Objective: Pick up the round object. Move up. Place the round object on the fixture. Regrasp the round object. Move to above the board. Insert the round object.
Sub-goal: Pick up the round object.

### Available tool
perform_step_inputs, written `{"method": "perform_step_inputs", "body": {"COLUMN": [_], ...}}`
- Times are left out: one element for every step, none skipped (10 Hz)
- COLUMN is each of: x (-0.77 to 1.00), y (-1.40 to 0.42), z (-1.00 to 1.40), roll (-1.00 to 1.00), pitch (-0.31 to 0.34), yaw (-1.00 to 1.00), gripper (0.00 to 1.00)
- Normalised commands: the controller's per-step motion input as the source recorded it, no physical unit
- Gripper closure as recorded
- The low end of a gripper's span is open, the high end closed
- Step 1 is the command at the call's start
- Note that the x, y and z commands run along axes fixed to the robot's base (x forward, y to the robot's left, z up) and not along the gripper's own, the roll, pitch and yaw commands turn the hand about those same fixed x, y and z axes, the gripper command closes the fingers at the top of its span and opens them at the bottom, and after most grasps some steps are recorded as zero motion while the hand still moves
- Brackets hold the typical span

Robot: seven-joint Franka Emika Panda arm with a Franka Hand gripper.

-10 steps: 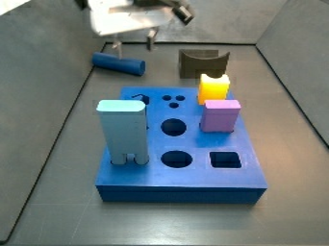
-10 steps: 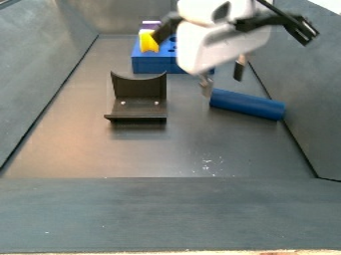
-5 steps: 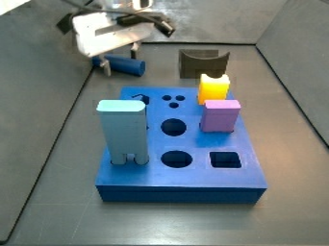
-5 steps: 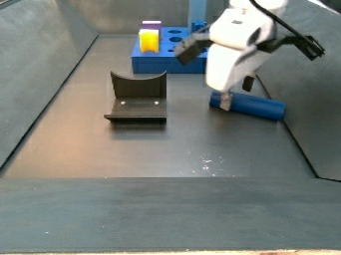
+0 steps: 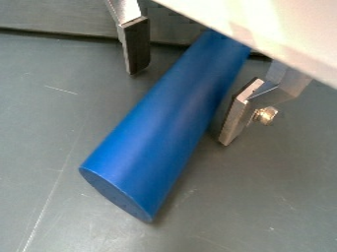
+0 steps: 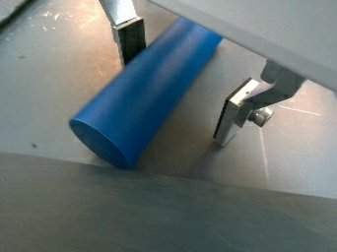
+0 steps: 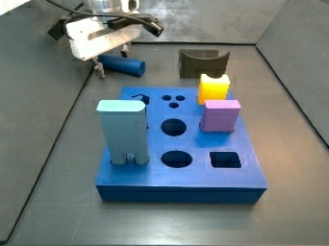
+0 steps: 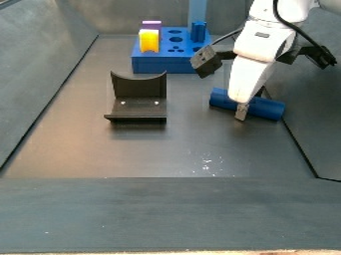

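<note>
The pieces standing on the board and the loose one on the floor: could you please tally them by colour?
Light blue: 1, the tall block.
Yellow: 1, the notched block.
Pink: 1, the block.
Medium blue: 2, a piece standing on the board and the round object, between the gripper fingers.
Total: 5.

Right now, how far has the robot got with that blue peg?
Barely started. The round object lies on the floor with the open gripper lowered astride it, fingers not yet closed. Grasping is in hand. The fixture is bare, and the board has open holes awaiting insertion.
</note>
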Motion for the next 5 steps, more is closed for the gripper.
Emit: {"method": "perform_step_inputs", "body": {"x": [0.0, -0.01, -0.05, 0.0, 0.0], "y": [-0.17, -0.11, -0.03, 0.0, 0.0], "z": [-0.51, -0.36, -0.08, 0.0, 0.0], "roll": [0.0, -0.03, 0.0, 0.0, 0.0], "pitch": [-0.1, -0.084, -0.059, 0.0, 0.0], "yaw": [0.03, 0.03, 0.0, 0.0, 0.0], "gripper": [0.0, 0.0, 0.0, 0.0, 1.0]}}
